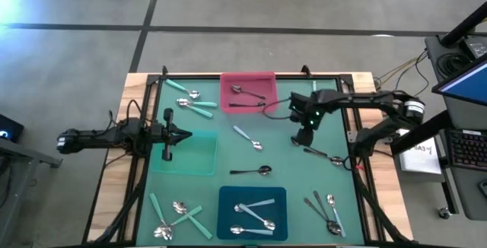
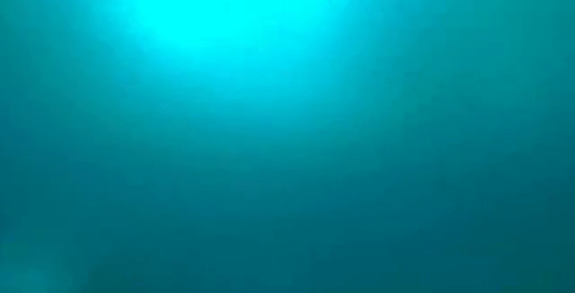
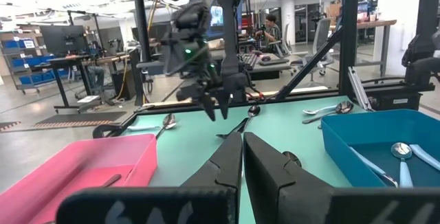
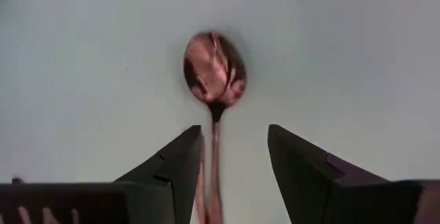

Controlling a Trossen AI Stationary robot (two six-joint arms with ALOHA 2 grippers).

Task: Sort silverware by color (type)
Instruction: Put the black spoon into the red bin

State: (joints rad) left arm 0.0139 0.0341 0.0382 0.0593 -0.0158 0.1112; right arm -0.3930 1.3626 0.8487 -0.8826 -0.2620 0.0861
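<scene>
The right hand [image 4: 234, 155] hovers with fingers part open astride a dark spoon [image 4: 214, 69] on the bench [image 1: 281, 157], its handle running back between them, end hidden. The left hand [image 1: 185, 135], closed and empty, waits over the green tray [image 1: 199, 160].

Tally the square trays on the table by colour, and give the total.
pink tray: 1
green tray: 1
blue tray: 1
Total: 3
</scene>
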